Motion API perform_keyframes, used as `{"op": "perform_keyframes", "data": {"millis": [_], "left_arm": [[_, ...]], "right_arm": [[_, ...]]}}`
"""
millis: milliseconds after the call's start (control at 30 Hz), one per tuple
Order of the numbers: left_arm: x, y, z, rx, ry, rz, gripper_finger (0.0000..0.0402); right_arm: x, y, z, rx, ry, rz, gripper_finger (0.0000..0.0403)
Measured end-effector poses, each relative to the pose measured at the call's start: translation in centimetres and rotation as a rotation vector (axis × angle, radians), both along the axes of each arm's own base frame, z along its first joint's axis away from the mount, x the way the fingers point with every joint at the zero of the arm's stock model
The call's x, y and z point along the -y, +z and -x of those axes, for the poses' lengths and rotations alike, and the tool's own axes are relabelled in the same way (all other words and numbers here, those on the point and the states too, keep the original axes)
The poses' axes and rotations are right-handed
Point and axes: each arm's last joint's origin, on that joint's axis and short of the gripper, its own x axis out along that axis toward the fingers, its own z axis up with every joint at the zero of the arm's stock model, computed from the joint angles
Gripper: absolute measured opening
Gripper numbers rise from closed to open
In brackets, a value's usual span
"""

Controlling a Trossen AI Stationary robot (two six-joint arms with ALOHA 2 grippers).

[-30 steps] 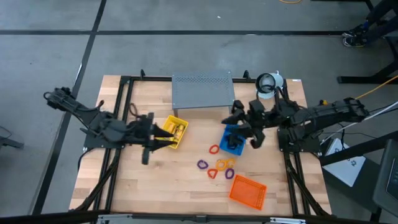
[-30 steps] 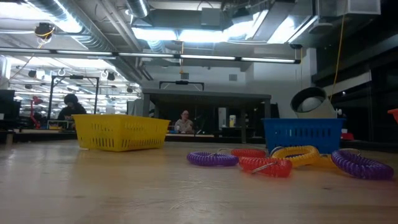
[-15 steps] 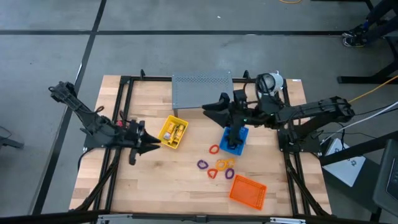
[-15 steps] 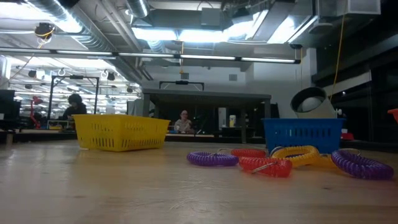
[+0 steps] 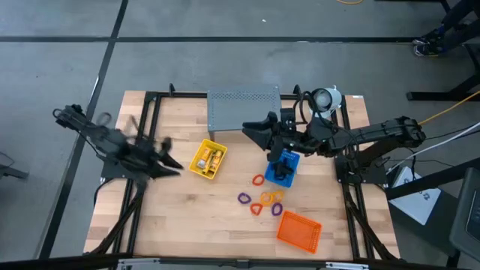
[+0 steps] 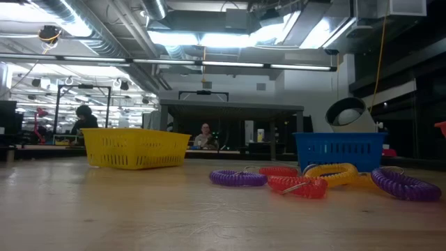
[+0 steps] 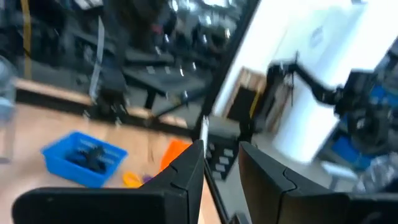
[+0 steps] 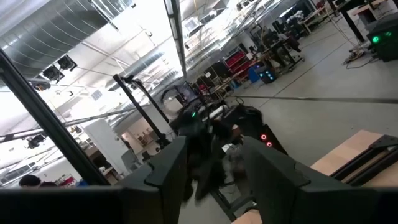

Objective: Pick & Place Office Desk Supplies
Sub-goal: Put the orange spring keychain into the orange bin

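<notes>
Table: you worked on a pale wooden top (image 5: 195,217) framed by dark rails.
Stand: a grey perforated metal stand (image 5: 244,109) sat at the far edge of the table.
Yellow tray: a slotted plastic tray (image 5: 208,159) lay left of centre; yellow-and-white packets (image 5: 213,157) rested inside it.
Blue tray: a slotted blue tray (image 5: 283,168) sat right of centre with small black clips (image 5: 281,171) in it (the left wrist view showed the same dark cluster).
Orange tray: a mesh-walled orange tray (image 5: 299,229) lay tilted near the front right.
Loops: coiled purple, orange, yellow and red loops (image 5: 262,199) were scattered on bare wood between the blue and orange trays; in the low view a purple coil (image 6: 237,178) lay flat in front of the blue tray.
Round object: a white-and-black round thing (image 5: 325,99) stood at the far right corner.
Left gripper: your left gripper (image 5: 169,163) was off to the left of the yellow tray, apart from it; its fingers (image 7: 186,174) stood a narrow gap apart, with nothing between them.
Right gripper: your right gripper (image 5: 255,131) hung above the table beside the stand's front right corner; its fingers (image 8: 171,165) were spread with an empty gap.
Background: people sat at benches far behind the table (low view only).
</notes>
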Motion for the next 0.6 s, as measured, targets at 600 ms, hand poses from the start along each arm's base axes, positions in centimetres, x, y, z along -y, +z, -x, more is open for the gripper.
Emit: {"op": "perform_keyframes", "data": {"millis": [600], "left_arm": [[-3.5, -5.9, 5.9, 0.048, 0.081, 0.061, 0.0097]], "right_arm": [[-0.2, -0.4, -0.1, -0.050, -0.015, 0.069, 0.0160]]}}
